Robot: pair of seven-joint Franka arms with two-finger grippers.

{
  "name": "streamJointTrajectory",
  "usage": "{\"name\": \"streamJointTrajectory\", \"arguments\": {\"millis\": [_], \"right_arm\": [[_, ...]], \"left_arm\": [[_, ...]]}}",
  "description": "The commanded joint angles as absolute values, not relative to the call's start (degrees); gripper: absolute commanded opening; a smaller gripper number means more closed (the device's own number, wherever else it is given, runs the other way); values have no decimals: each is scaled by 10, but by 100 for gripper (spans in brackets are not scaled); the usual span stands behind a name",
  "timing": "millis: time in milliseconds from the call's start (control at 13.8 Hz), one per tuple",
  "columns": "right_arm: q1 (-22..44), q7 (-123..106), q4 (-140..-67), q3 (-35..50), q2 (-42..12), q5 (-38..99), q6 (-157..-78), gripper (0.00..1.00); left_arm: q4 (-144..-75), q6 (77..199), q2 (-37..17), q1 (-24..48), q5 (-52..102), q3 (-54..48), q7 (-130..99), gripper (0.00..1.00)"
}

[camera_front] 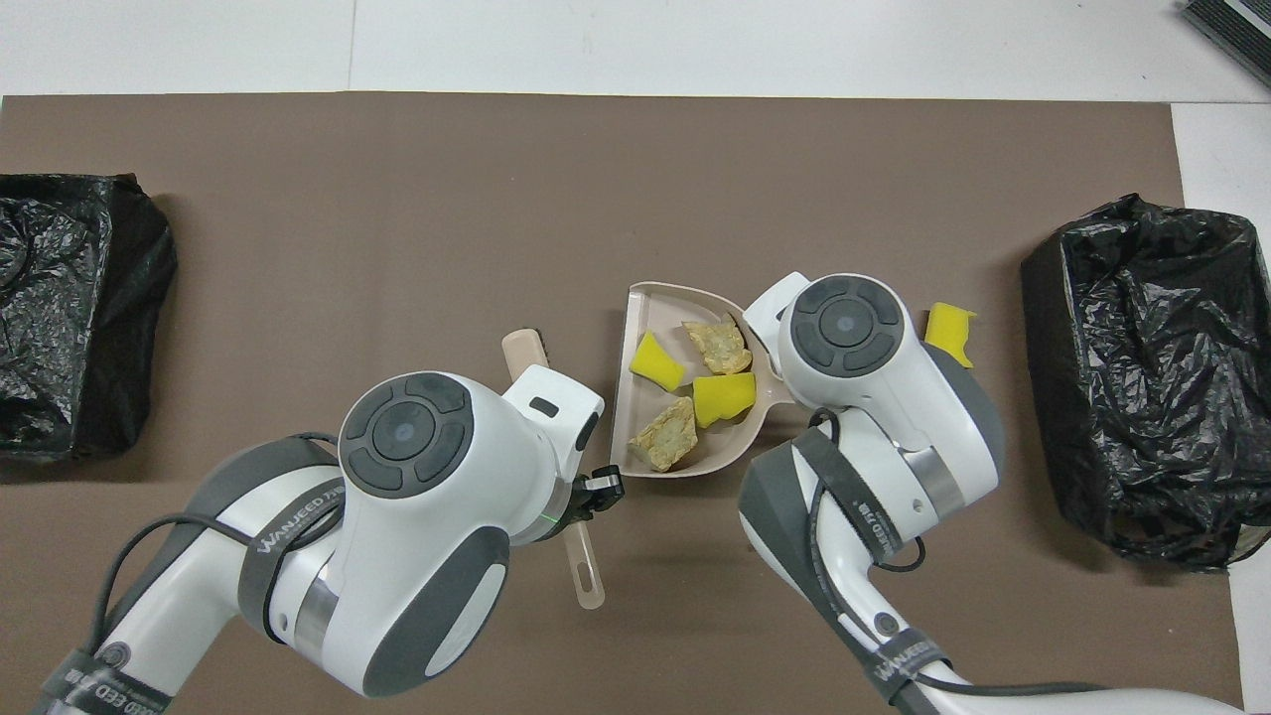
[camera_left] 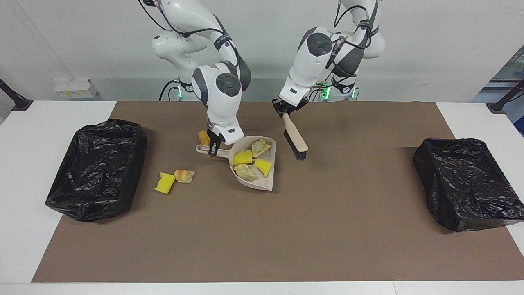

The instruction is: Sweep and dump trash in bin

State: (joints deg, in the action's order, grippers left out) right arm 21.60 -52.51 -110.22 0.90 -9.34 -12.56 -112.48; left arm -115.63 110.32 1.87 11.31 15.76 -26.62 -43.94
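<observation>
Brown mat (camera_left: 262, 229), yellow-and-tan trash (camera_left: 250, 160) in dustpan (camera_left: 268, 185)

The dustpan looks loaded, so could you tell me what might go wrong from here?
1. The dustpan holds four loose scraps with its mouth open; tilted on the way to a bin, they may slide out.
2. The right gripper holds only the thin handle, so the pan might twist.
3. A yellow sponge, a bread lump and a nugget lie unswept.

A brown mat (camera_left: 286, 229) covers the white table (camera_left: 24, 172); a white wall (camera_left: 430, 49) stands above.
</observation>
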Motion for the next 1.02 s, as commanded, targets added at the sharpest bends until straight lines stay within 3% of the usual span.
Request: {"name": "streamJointTrajectory", "arguments": {"millis": [0,435,943], "right_arm": [[190,-555,-1077,15,-81,-87,-1103,0],[127,-524,-1039,11,-65,-61,-1064,0],[95,-317,-1019,-4,-40,-71,-1029,0]], "left_arm": [[-1163,1094,10,102,144,-270,-428,0],[-1192,1132,-9,119,142,-273,-409,0],[-1216,1185,-28,245,145,-273,-471,0]]}}
